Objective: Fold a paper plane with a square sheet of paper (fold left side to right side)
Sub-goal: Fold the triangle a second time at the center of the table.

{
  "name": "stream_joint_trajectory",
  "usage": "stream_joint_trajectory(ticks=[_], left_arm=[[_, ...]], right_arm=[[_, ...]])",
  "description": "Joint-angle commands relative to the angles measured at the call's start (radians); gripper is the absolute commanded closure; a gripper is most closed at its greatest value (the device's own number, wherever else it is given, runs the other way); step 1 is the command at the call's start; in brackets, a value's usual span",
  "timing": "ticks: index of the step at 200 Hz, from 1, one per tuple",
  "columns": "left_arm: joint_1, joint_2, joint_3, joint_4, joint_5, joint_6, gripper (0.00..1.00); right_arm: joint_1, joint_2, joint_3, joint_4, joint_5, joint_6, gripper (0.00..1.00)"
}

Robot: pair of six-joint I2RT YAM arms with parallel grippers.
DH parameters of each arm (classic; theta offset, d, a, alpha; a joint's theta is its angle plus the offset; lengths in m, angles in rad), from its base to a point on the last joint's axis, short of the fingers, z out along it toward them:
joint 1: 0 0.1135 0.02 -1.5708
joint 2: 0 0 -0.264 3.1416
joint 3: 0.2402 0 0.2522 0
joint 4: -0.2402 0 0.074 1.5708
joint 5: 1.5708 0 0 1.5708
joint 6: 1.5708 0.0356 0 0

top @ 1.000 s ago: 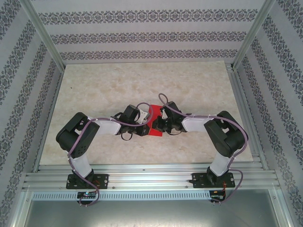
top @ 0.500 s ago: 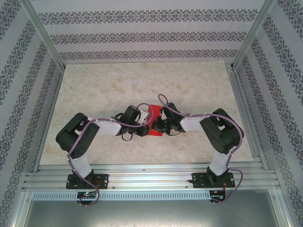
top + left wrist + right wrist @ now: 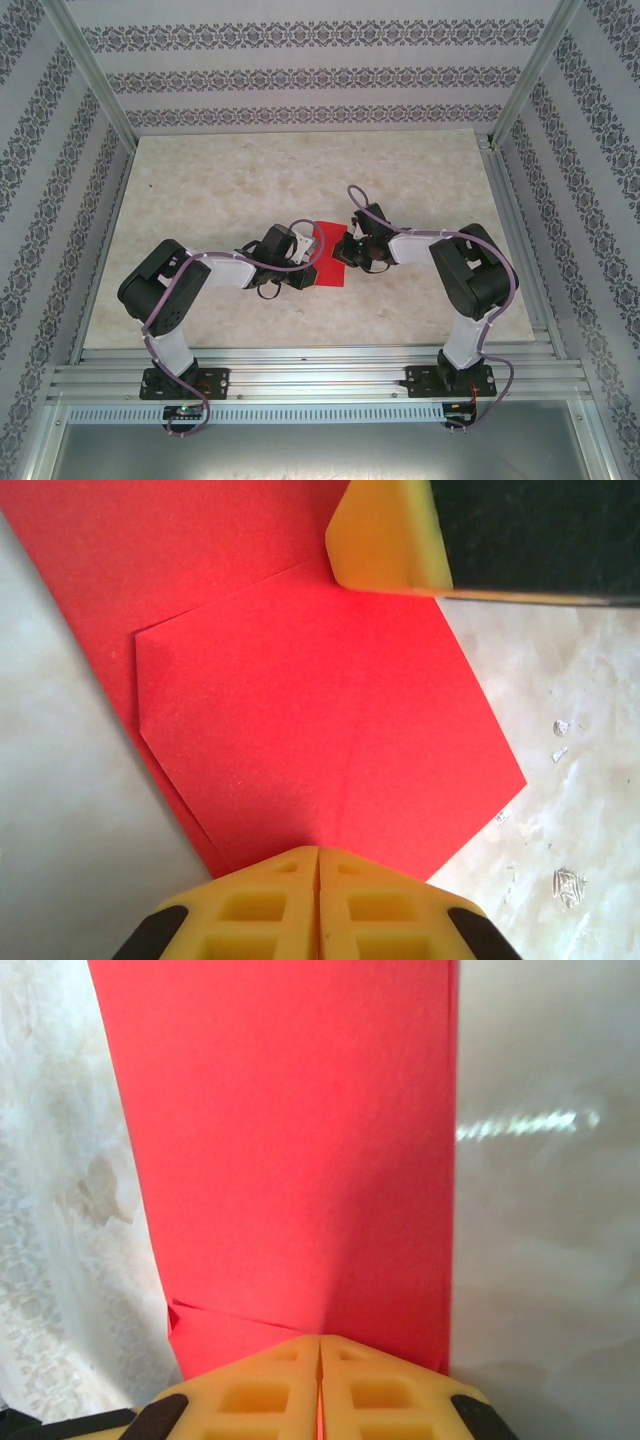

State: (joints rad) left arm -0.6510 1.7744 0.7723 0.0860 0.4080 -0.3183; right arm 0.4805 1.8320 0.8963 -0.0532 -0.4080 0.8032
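The square sheet of paper (image 3: 330,258) sits mid-table (image 3: 250,180) between my arms, one flap creased over. It is no dart yet, so I judge most folds remain. Both arms reach inward, low. My right hand (image 3: 320,1360) slides shut along the paper; my left hand (image 3: 318,885) is closed at one edge, grip unclear.

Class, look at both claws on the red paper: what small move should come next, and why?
Probably the right claw slides on along the paper, pressing it down: it is shut on top of the square sheet of paper, which lies flat, while the shut left claw pins the other end.
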Motion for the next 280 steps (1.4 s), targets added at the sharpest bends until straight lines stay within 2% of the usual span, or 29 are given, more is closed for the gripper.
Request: stream_joint_trajectory(ticks=[1,61,107,154,221,280], left_arm=[[-0.030,0.081,-0.071,-0.181,-0.071,0.025,0.90],[-0.032,0.068,-0.076,-0.168,-0.061,0.021,0.89],[-0.033,0.063,-0.070,-0.164,-0.058,0.014,0.88],[-0.035,0.056,-0.067,-0.174,-0.056,0.021,0.87],[-0.035,-0.009,-0.108,-0.252,-0.067,0.048,0.86],[-0.035,-0.060,-0.193,-0.223,-0.068,-0.055,0.88]], right_arm=[[-0.036,0.033,0.028,-0.078,0.089,-0.078,0.91],[-0.051,-0.074,0.041,-0.118,0.093,-0.115,0.91],[0.048,-0.134,0.031,-0.108,0.082,-0.064,0.90],[0.096,-0.033,0.038,-0.045,0.073,-0.006,0.90],[0.070,0.053,0.054,-0.144,0.129,-0.033,0.90],[0.066,0.054,0.054,-0.142,0.120,-0.039,0.90]])
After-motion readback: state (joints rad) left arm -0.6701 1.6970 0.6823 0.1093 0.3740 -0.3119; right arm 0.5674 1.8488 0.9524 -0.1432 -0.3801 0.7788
